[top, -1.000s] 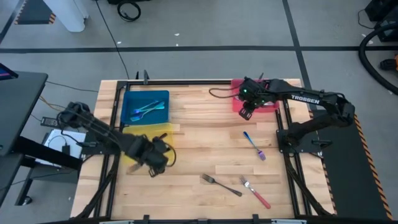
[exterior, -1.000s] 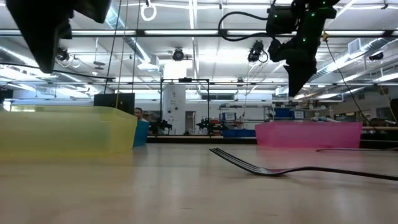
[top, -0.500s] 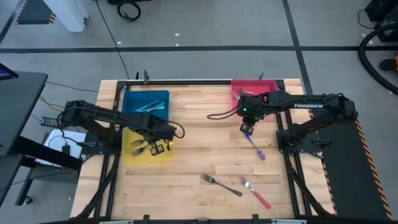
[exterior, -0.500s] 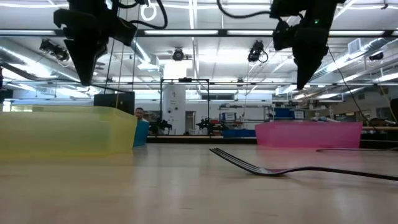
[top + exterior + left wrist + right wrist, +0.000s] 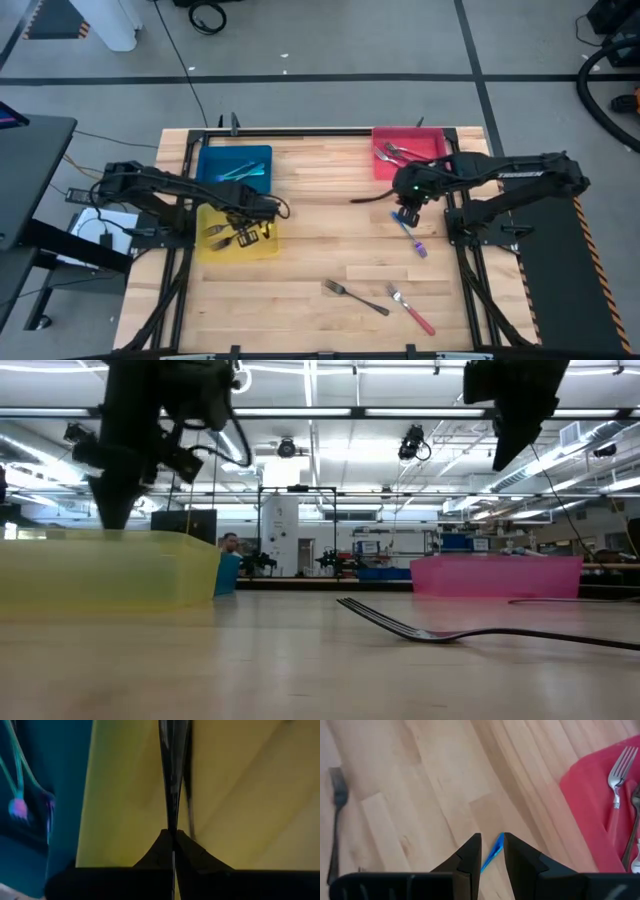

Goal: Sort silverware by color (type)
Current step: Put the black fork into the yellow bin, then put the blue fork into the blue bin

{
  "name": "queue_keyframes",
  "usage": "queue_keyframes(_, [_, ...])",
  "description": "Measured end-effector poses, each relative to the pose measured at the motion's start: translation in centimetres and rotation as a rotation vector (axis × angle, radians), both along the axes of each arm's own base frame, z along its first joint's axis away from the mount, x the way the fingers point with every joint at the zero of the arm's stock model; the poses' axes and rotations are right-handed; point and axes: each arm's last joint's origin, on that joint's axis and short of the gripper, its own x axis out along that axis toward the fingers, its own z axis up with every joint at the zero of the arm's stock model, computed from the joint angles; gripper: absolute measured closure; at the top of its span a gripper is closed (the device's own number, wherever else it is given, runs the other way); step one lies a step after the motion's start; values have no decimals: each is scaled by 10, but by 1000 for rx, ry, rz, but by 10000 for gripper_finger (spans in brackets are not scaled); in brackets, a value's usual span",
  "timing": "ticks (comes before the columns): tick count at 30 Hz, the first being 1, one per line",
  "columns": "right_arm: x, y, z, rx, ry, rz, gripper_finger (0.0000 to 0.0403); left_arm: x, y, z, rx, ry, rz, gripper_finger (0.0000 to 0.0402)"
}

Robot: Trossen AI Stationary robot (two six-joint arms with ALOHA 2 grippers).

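Yellow tray (image 5: 268,212) from above: your left gripper (image 5: 243,237) hangs inside it, clenched on a grey fork (image 5: 171,770); lift early and it comes back out. Right wrist view: your right gripper (image 5: 492,849), fingers parted, hovers well above the blue fork (image 5: 493,853), far from that tray; an off-centre close could flick it.

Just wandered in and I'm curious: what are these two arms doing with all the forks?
They are sorting forks by colour into trays. The left gripper is shut on a dark metal fork over the yellow tray. The right gripper, jaws apart, hovers over a blue fork lying on the table. A grey fork and a red fork lie loose; the blue tray and red tray already hold some.
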Motion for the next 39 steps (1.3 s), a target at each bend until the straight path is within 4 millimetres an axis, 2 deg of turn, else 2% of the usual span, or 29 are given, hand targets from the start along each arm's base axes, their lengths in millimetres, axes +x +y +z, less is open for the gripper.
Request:
queue_keyframes(3, [-5, 4, 4, 5, -23, 11, 313, -7, 0, -9, -15, -3, -4, 398])
queue_keyframes(10, [-11, 9, 6, 59, -28, -21, 313, -5, 2, -30, -68, -88, -54, 397])
queue_keyframes(20, [-21, 16, -2, 136, 98, -152, 313, -1, 10, -31, -65, -133, -23, 388])
queue_keyframes(31, [-31, 27, -44, 149, 238, -237, 313, 7, 10, -31, -62, -205, -105, 306])
queue_keyframes(39, [-29, 29, -73, 174, 205, -282, 305, 17, 10, -21, -59, -272, -109, 294])
